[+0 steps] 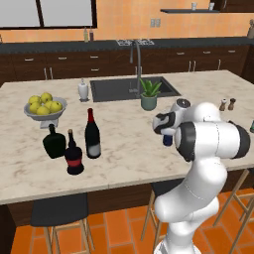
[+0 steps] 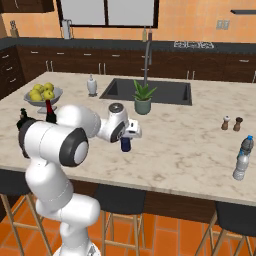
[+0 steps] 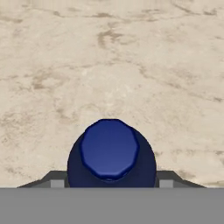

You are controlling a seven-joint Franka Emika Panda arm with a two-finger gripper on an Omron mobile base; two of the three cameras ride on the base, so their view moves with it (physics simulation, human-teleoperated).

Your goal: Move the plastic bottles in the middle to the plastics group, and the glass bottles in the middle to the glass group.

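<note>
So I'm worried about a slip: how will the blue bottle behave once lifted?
The blue bottle looks small and plastic, so probably light and slightly squeezable. Its rounded, smooth body could slip or twist between the fingers flanking it. The gripper sits over its top; standing upright on the counter, it might tip if nudged off-centre.

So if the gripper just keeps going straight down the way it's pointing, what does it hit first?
The small blue bottle: the gripper points straight down at its cap, with a finger on each side. Beneath it lies the marble counter. Contact is hard to judge.
</note>
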